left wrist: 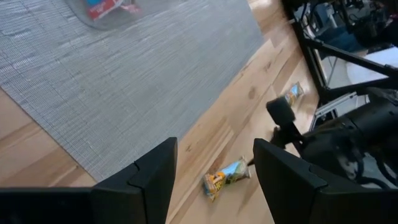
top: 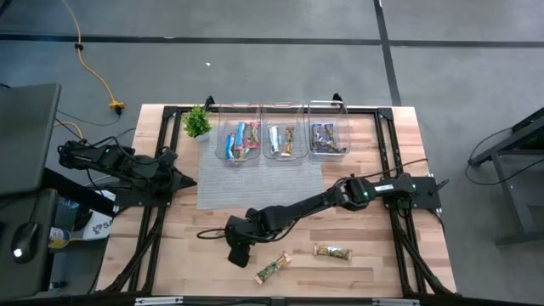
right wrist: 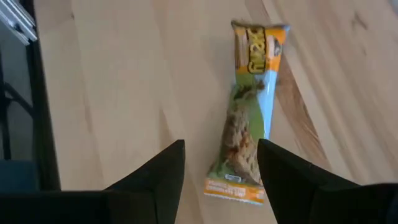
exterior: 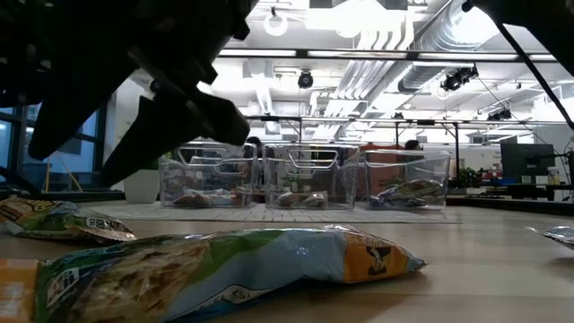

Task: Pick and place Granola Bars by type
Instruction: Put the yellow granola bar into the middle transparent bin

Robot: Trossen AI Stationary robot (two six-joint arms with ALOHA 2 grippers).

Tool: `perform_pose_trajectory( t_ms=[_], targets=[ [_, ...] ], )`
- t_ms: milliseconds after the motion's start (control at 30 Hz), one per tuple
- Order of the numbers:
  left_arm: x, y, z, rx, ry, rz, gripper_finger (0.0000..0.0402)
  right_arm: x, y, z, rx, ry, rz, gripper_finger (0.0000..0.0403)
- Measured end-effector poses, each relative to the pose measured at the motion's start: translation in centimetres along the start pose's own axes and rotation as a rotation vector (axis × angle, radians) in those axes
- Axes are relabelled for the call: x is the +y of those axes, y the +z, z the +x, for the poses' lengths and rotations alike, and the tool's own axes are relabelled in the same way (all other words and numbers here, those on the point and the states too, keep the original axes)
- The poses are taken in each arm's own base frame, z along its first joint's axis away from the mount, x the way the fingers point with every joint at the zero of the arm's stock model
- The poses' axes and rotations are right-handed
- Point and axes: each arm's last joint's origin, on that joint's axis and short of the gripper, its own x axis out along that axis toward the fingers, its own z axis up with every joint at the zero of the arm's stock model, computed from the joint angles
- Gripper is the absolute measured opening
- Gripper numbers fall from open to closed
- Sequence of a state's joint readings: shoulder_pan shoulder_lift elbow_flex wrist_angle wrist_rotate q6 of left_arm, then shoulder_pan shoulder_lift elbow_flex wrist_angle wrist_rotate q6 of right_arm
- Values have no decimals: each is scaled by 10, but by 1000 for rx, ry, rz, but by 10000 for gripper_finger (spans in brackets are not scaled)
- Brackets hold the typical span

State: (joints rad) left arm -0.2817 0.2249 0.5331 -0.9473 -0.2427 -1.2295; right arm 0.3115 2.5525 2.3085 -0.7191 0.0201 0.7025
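Observation:
Two green/tan granola bars lie flat on the bare wood near the table's near edge: one [top: 272, 268] [right wrist: 252, 112] [exterior: 224, 269] with an orange end, the other [top: 331, 252] to its right. My right gripper [top: 238, 251] [right wrist: 221, 180] is open and hangs above the table just left of the first bar. That bar's near end shows between the fingertips in the right wrist view, and no touch shows. My left gripper [top: 183, 181] [left wrist: 214, 174] is open and waits at the table's left side. More bars lie in three clear bins.
Three clear bins [top: 240, 140] [top: 285, 140] [top: 328, 138] stand in a row at the far edge on a grey mat [top: 259, 183], with a small potted plant [top: 197, 121] to their left. Further wrappers [exterior: 54, 220] [exterior: 556, 235] show at the low view's sides. Bare wood lies between mat and near edge.

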Motion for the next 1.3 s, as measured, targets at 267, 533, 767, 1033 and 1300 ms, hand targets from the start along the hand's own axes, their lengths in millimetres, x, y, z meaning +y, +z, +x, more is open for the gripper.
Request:
perform_pose_trajectory(
  t_ms=[267,533,767,1033,1300],
  targets=[
    [1,0,0,3,9,24,204,-7,4,2,-28,-47,-39,186],
    [1,-1,0,9,10,48,204,-13,5,15,-24,-25,-29,186],
    [1,-1,0,11,11,51,204,-16,0,30,-7,1,-11,186],
    [1,-1,0,11,11,54,204,-14,-4,45,-6,71,31,179],
    [1,-1,0,13,10,58,204,-10,-10,51,1,70,35,142]
  ],
)
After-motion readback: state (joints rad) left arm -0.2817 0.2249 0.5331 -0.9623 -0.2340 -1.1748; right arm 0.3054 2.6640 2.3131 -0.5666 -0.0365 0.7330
